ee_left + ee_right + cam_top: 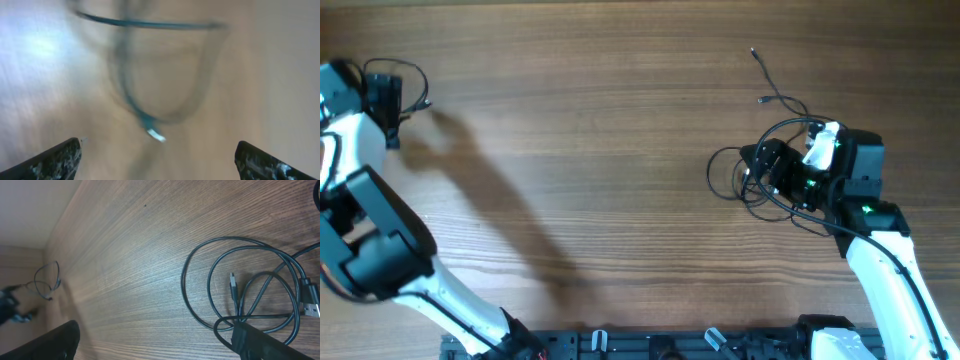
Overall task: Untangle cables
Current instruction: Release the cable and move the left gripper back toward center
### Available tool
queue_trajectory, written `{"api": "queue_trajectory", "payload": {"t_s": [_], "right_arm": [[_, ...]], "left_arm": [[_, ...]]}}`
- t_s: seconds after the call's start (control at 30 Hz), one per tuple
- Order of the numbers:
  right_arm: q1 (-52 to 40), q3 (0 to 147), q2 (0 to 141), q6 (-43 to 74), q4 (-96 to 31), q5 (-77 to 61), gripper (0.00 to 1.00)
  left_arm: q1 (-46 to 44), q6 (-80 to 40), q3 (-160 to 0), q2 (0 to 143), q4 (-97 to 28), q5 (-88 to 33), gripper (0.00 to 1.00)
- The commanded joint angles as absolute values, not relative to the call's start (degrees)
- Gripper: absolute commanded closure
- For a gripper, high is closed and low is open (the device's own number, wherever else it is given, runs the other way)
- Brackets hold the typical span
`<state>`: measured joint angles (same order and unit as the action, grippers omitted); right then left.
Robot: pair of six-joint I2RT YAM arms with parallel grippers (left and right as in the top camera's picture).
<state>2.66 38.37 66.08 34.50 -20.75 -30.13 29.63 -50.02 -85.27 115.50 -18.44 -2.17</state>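
Wood-grain surface (pixel 620 150), far left: my left pincer (pixel 157 147) stands wide apart, one separate cable (pixel 156 134) loose just ahead. Other cables (pixel 233 282) sit tangled under my right pincer (pixel 155 330), also spread and empty. I'd pinch a single outer loop, lifting slowly.

The wood-grain counter (pixel 600 150) is carrying a loose tangle of thin black cables (pixel 183 277), lying in overlapping loops toward its right side; one more thin loop (pixel 423 80) is showing far left, resting or hanging, unclear
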Motion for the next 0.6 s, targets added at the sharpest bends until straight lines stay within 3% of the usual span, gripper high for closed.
{"api": "queue_trajectory", "payload": {"t_s": [0.0,0.57], "right_arm": [[2.4,38.5,65.5,34.7,-20.6,-29.3,0.0],[2.4,38.5,65.5,35.5,-19.2,-27.8,0.0]], "left_arm": [[23.0,-43.7,-87.3,105.1,-19.6,-10.5,0.0],[-12.5,-40.5,-87.2,101.3,-34.1,-13.4,0.0]]}}
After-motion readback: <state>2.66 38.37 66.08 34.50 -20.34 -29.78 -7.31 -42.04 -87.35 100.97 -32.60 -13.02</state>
